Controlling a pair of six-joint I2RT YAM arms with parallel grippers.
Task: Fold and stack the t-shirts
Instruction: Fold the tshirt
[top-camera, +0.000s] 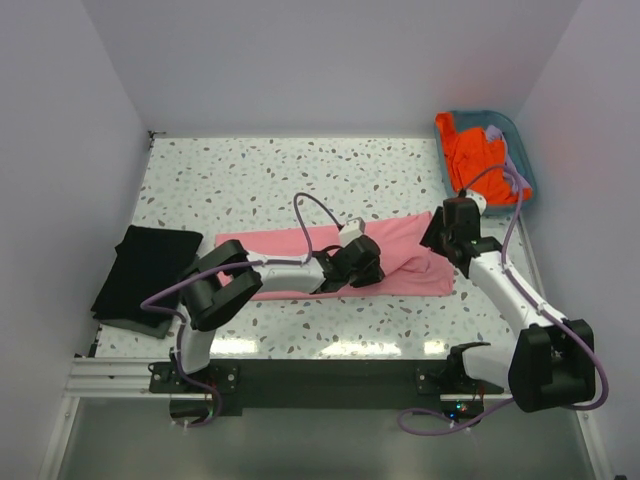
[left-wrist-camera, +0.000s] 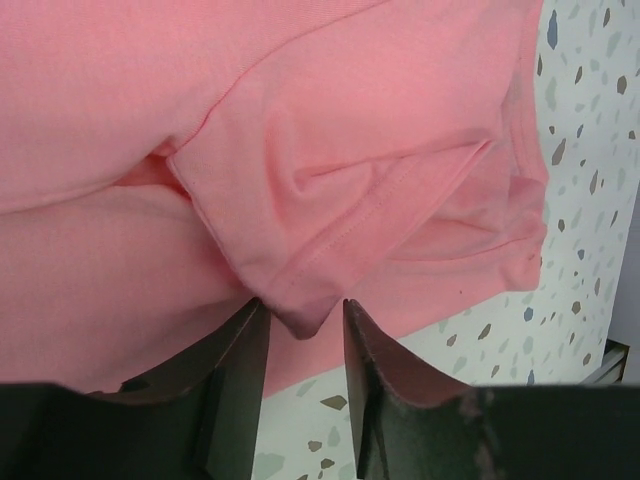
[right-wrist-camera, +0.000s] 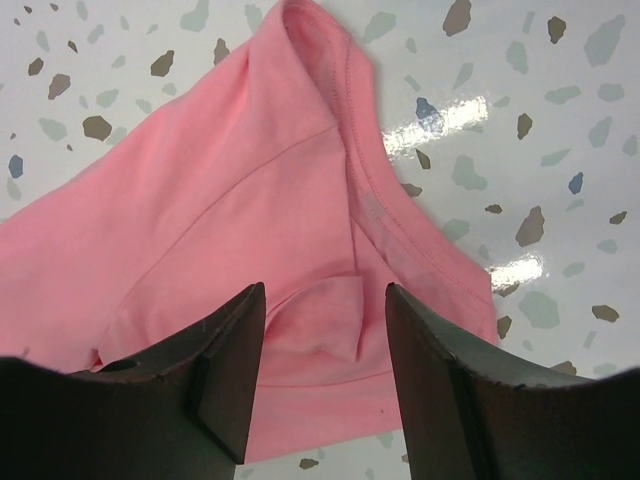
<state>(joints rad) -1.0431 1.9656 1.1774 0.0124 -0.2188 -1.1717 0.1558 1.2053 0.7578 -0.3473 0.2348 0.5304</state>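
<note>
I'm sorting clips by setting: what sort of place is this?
Likely a robotics lab test cell, not a home: plain white walls enclose a speckled terrazzo-pattern table, and two white-and-black robot arms are bolted to an aluminium rail at its edge.

The left gripper (top-camera: 352, 264) and right gripper (top-camera: 443, 236) hung over the central pink t-shirt (top-camera: 405, 268), a black t-shirt (top-camera: 148, 265) lying at nine o'clock.
</note>
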